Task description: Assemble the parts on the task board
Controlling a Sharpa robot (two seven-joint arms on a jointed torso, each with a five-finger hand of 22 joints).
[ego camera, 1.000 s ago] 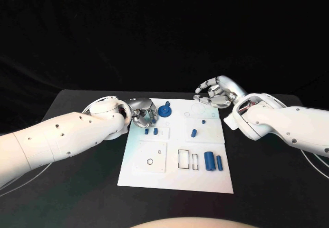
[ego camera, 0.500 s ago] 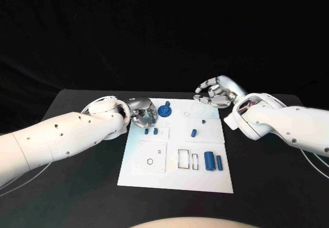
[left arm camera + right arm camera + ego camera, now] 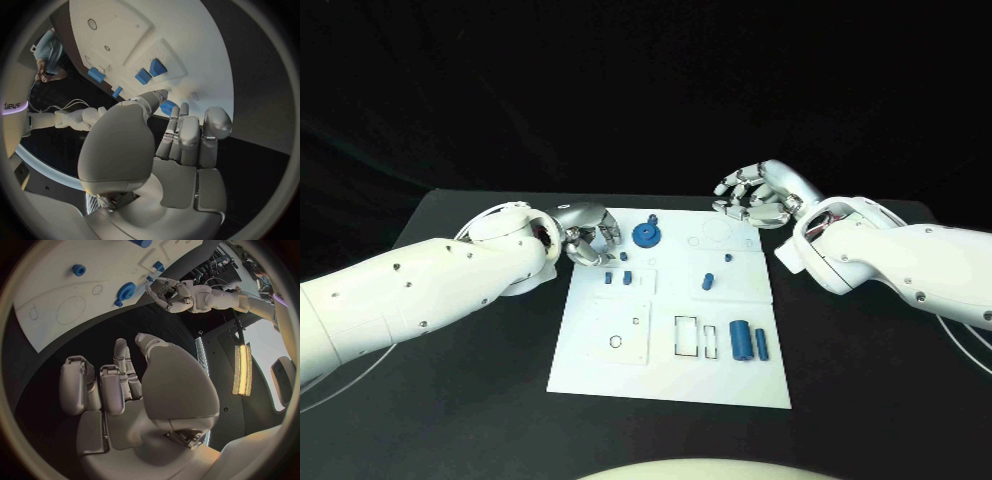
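Observation:
The white task board point(image 3: 625, 375) lies in the middle of the black table. On it a blue round gear-like part point(image 3: 646, 235) stands near the far edge. Two small blue pieces point(image 3: 617, 279) and a blue peg point(image 3: 708, 279) sit mid-board, and two blue cylinders point(image 3: 749, 341) lie on the right. My left hand point(image 3: 593, 237) hovers at the board's far left edge, beside the round part, fingers curled. A blue piece point(image 3: 167, 106) shows between its thumb tip and fingertips; whether it is pinched I cannot tell. My right hand point(image 3: 754, 197) hangs above the far right corner, loosely curled, holding nothing.
Empty cut-outs point(image 3: 688, 336) mark the board's near half. Black table point(image 3: 459, 400) surrounds the board on both sides. My white forearms point(image 3: 416, 290) reach in from each side, the right one point(image 3: 891, 260) over the table beside the board.
My left hand and arm have shifted slightly towards the far left, away from the round blue part. The right hand has come down a little. The parts on the board have not moved.

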